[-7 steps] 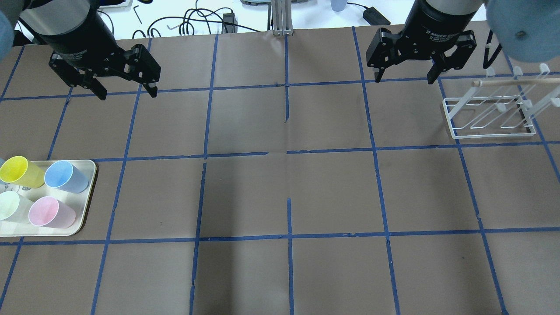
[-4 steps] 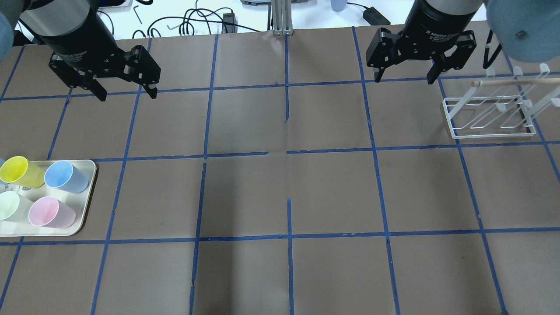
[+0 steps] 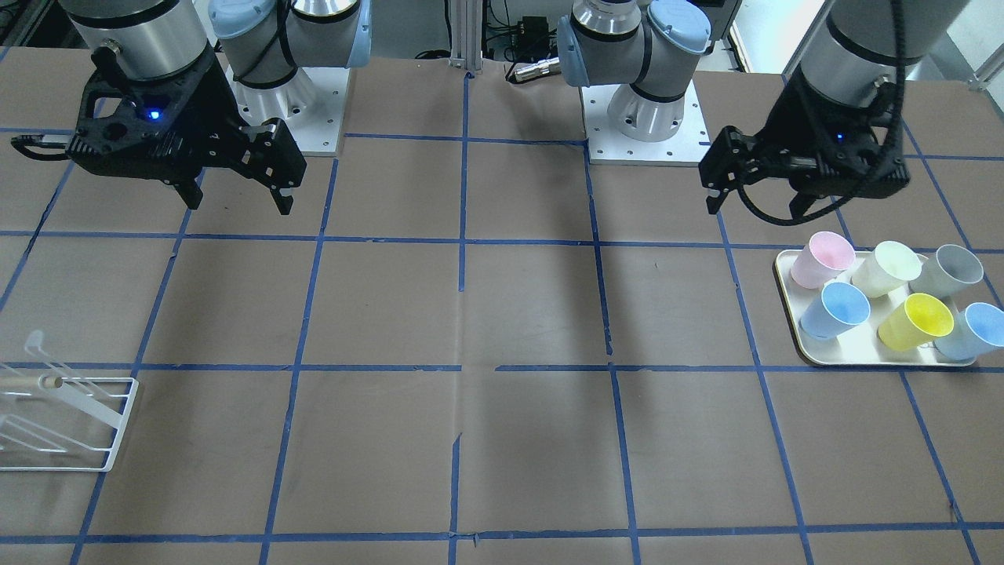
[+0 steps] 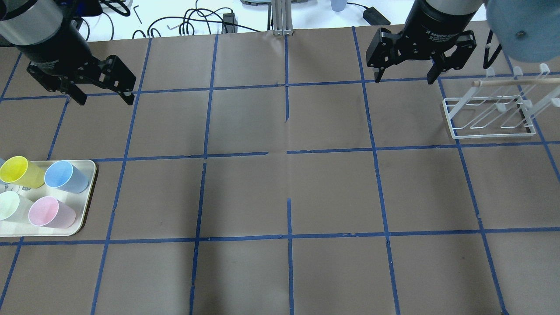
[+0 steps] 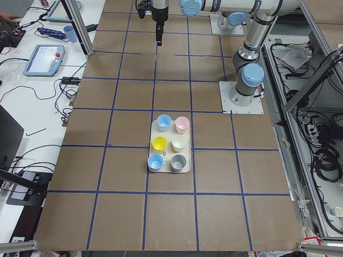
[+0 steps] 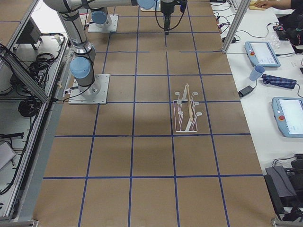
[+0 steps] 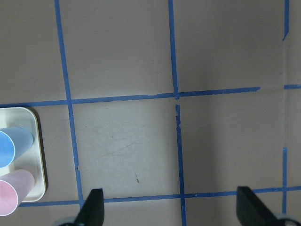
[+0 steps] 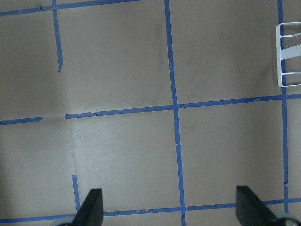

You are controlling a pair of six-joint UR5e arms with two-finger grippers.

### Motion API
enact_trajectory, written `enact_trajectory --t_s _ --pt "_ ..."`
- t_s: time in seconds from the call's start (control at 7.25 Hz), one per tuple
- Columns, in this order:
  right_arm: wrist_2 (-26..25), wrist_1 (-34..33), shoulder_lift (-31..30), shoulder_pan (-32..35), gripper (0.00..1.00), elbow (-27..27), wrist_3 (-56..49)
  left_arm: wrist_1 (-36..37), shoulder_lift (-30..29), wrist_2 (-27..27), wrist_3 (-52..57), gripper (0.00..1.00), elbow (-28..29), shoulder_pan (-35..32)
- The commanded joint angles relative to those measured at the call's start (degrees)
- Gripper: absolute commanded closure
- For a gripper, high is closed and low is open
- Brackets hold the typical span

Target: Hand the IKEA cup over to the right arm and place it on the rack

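Note:
The IKEA cup, pale blue, stands on the cream tray at the corner far from the robot, beside a yellow cup and a grey cup; the overhead view cuts it off. My left gripper is open and empty, high above the table, clear of the tray. My right gripper is open and empty, left of the white wire rack. The rack holds nothing. The left wrist view shows the tray corner with a sky-blue cup and a pink cup.
The tray also holds a pink cup, a cream cup and a sky-blue cup. Brown paper with a blue tape grid covers the table. Cables lie beyond the far edge. The rack corner shows in the right wrist view.
My left gripper has moved left in the overhead view, toward the tray's side, and still stands open. The right arm, the cups and the rack have not moved.

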Motion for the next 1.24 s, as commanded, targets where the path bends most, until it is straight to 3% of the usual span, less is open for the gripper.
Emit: enact_trajectory --t_s 0.0,0.28,0.83,1.1 --pt "-0.1 0.0 0.0 0.0 0.00 0.0 0.0 0.1 -0.1 -0.2 14.1 0.00 -1.3 10.9" --pt "0.0 0.0 0.0 0.0 0.00 0.1 0.0 1.6 -1.2 0.0 23.2 0.00 -2.2 17.5" --pt "0.0 0.1 0.0 0.0 0.00 0.2 0.0 17.9 -9.4 -0.1 42.2 0.00 -5.8 31.9" --pt "0.0 0.1 -0.3 0.0 0.00 0.4 0.0 21.3 -14.0 -0.7 47.5 0.00 -4.3 38.2"
